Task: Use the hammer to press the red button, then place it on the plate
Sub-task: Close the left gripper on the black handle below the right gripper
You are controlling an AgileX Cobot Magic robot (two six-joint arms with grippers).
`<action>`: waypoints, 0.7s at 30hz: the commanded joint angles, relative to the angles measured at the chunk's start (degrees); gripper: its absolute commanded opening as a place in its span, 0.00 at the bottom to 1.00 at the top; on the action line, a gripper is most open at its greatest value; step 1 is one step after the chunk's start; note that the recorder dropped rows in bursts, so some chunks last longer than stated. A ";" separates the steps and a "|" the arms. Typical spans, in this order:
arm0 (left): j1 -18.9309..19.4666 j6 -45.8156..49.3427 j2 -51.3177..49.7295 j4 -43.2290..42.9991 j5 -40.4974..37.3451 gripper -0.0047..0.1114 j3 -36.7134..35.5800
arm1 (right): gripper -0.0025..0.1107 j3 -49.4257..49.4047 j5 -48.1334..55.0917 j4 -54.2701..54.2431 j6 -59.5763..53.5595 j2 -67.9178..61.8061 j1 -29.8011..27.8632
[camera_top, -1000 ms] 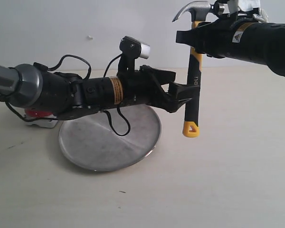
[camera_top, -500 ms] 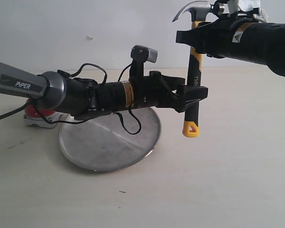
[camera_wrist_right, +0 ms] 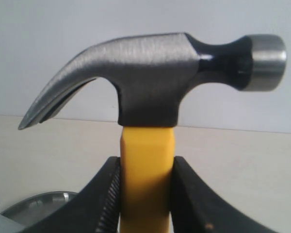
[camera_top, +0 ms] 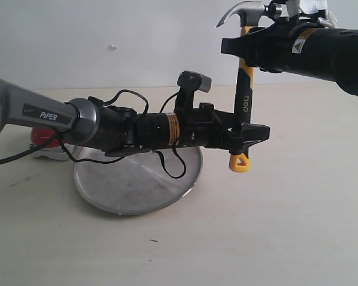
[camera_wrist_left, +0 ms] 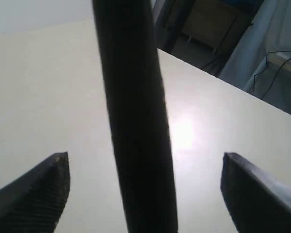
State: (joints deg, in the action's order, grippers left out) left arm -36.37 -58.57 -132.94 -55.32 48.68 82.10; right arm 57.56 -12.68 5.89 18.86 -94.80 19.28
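The hammer (camera_top: 244,95) hangs upright above the table, its dark metal head (camera_wrist_right: 150,77) on top and the yellow loop (camera_top: 240,162) at the bottom. My right gripper (camera_top: 246,50) is shut on the yellow neck (camera_wrist_right: 146,174) just under the head. My left gripper (camera_top: 250,134) is open around the lower black handle (camera_wrist_left: 136,121), with a gap on each side between the handle and its fingers (camera_wrist_left: 39,194). The silver plate (camera_top: 137,182) lies below the left arm. The red button (camera_top: 43,140) peeks out behind that arm at the far left, only partly hidden.
A black cable (camera_top: 167,164) loops down from the left wrist over the plate. A pale wall (camera_top: 107,36) stands behind the table. In the right wrist view the plate's rim (camera_wrist_right: 39,204) shows low down.
My left arm has reached to the right, and its open jaws now stand around the lower handle. The right gripper and the hammer have stayed in place.
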 commanded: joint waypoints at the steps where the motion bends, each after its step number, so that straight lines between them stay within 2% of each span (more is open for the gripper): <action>1: -0.19 -0.20 0.25 0.49 0.00 0.74 0.69 | 0.02 0.52 -4.12 0.22 -0.22 1.00 0.06; 4: -0.24 -0.20 0.25 0.23 0.17 0.72 1.18 | 0.02 0.52 -4.12 0.22 -0.22 1.00 0.06; 9: -0.24 -0.32 0.25 0.34 1.98 0.55 1.40 | 0.02 0.52 -4.12 0.22 -0.22 1.00 0.06; 11: -0.24 -0.32 0.25 0.34 1.38 0.51 1.40 | 0.02 0.52 -4.12 0.22 -0.22 1.00 0.06; 21: -0.24 -0.61 0.25 1.07 1.12 0.54 2.16 | 0.02 0.52 -4.12 0.31 -0.22 1.00 0.06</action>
State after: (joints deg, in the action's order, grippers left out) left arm -36.37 -58.57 -132.94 -55.22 49.61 83.49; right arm 57.56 -12.68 5.89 18.86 -94.80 19.28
